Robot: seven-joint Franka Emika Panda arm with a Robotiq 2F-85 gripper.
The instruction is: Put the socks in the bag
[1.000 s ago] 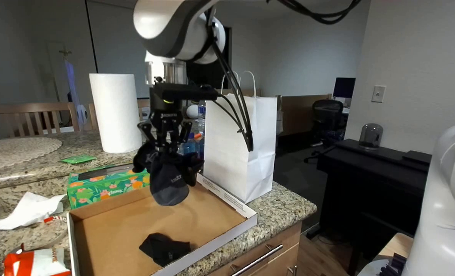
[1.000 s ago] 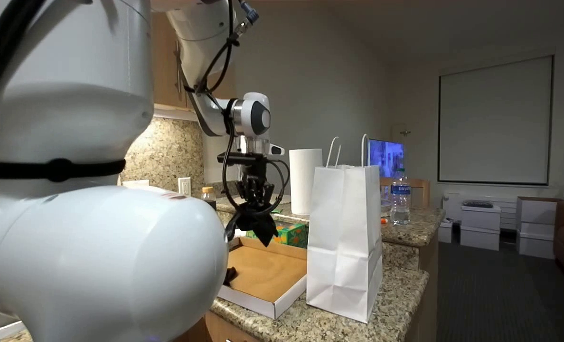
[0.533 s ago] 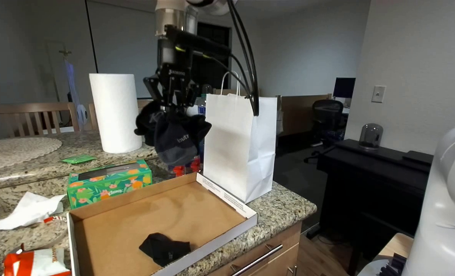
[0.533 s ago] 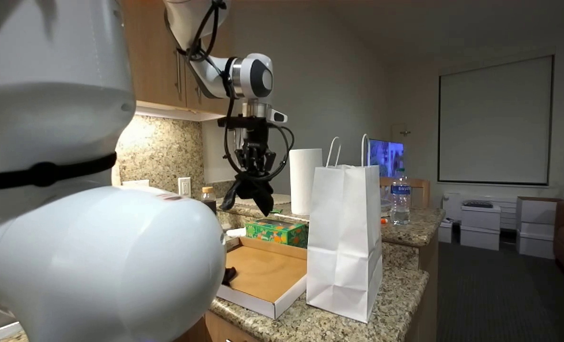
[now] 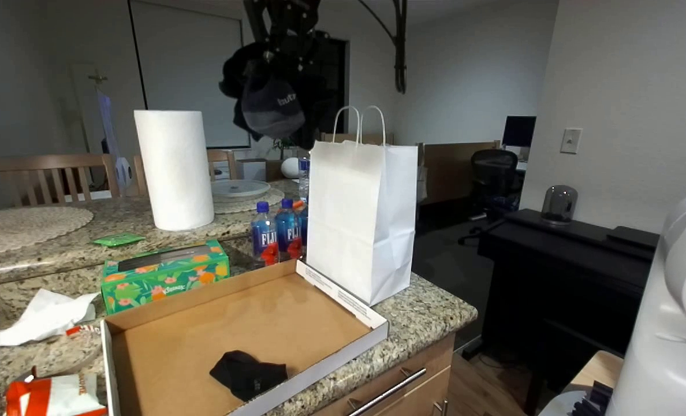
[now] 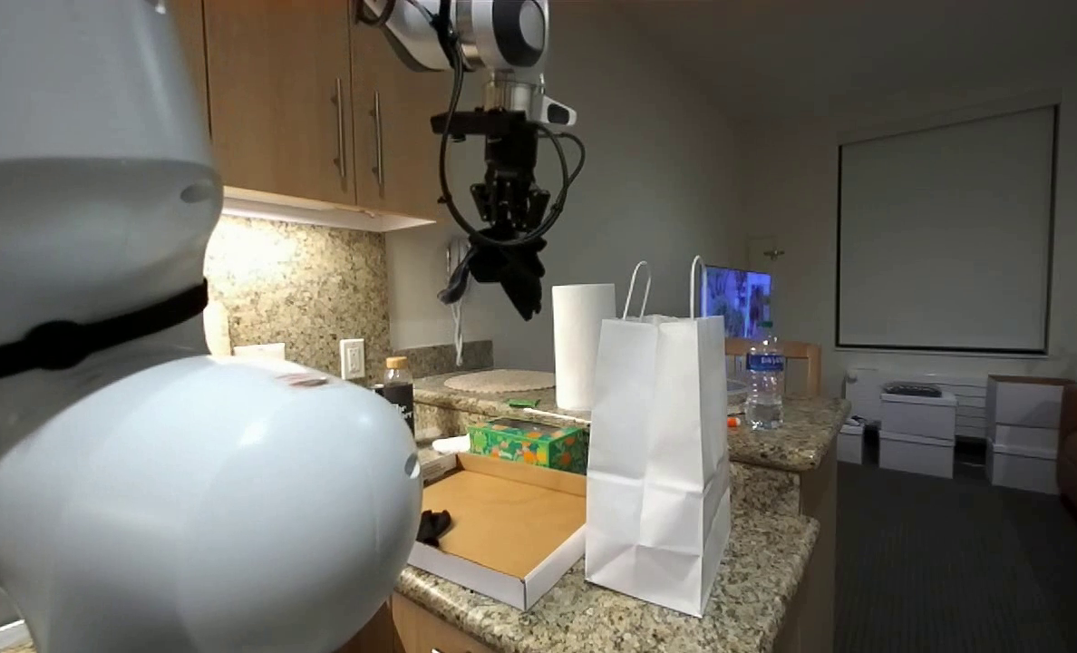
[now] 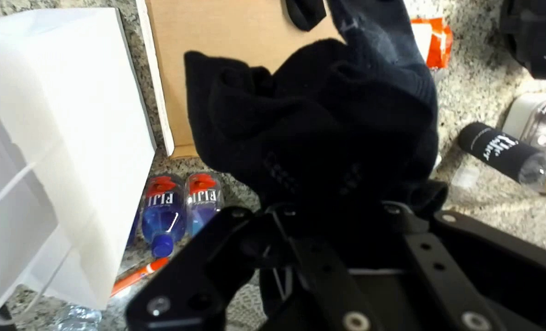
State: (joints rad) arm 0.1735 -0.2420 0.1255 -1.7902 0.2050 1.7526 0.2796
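so, transfer step, likely | gripper (image 6: pixel 509 225) clamped on socks (image 5: pixel 273 105), exact count unclear | next: right until over bag (image 6: pixel 654 453), lower, release | loose sock (image 5: pixel 248 374) in box (image 5: pixel 233 315) for later

The wrist view looks down; all views share the bag (image 5: pixel 343 219).

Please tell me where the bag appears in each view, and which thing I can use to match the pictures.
An exterior view: the bag stands just right of centre, the tray at its lower left.
An exterior view: the bag stands right of centre, the tray at its left.
Wrist view: the bag is at left, cut by the picture edge; the tray is at the top.
Shared landmark: the tray, beside the bag each time.
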